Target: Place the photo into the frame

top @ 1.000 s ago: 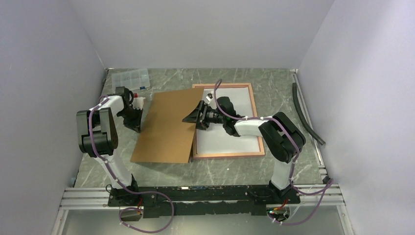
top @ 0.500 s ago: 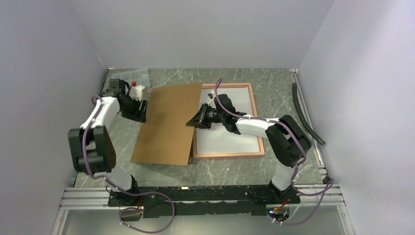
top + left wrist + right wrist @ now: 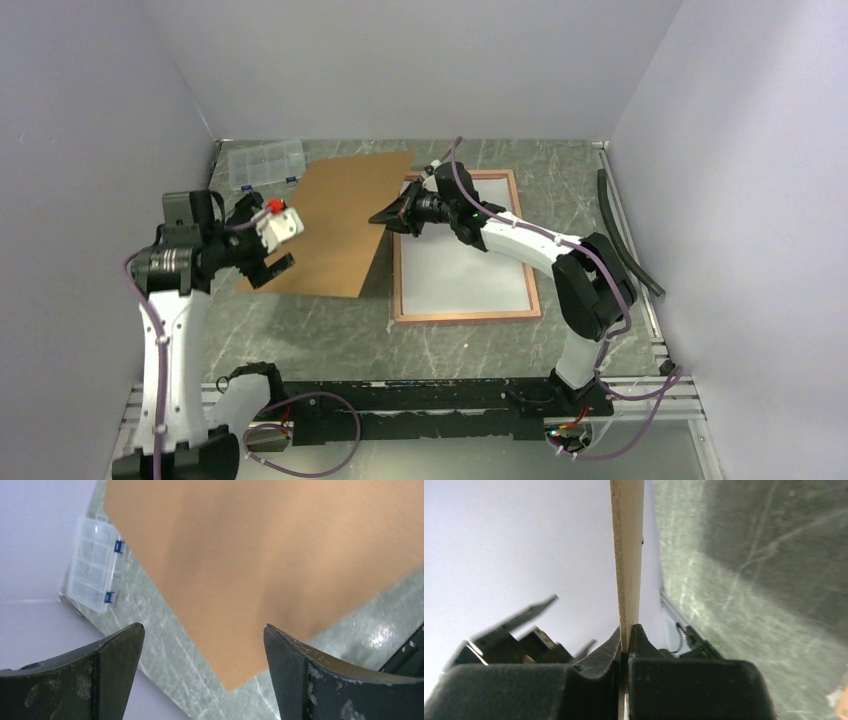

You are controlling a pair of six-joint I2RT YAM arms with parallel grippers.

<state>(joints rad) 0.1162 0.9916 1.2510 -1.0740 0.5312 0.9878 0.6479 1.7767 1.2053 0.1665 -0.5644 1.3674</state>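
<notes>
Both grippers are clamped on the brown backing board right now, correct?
Not quite: only the right gripper is clamped on the brown backing board. The left gripper is open, not gripping it, as the left wrist view shows.

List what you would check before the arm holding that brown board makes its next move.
1. Right gripper shut firmly on the edge of the brown backing board: ok.
2. Left gripper open and apart from the board: ok.
3. Photo lying white back up inside the frame: ok.
4. Board lined up over the frame: not ok; it hangs tilted, mostly left of the frame.
5. Photo seated flat at every corner: cannot tell; the right arm hides the far left corner.
</notes>
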